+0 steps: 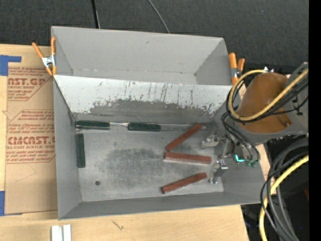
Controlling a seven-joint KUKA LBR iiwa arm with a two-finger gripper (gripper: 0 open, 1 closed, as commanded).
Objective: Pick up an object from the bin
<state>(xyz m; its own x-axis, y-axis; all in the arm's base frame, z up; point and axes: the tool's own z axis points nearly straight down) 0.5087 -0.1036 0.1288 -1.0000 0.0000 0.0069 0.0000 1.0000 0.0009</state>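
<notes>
My gripper (214, 159) is low at the bin's right side, open, one fingertip (210, 142) on the far side and the other (215, 176) on the near side. The right end of a flat red-brown bar (186, 158) lies between the fingers, untouched as far as I can see. A second red-brown bar (183, 137) lies tilted just beyond it, its upper end near the back wall. A third red-brown bar (183, 183) lies nearer the front, its right end close to the near fingertip.
Along the back wall lie two dark green handles (93, 125) (144, 127) with a thin metal rod between them. Another dark green handle (80, 150) lies along the left wall. The arm with its orange cover and yellow cables hangs over the right rim.
</notes>
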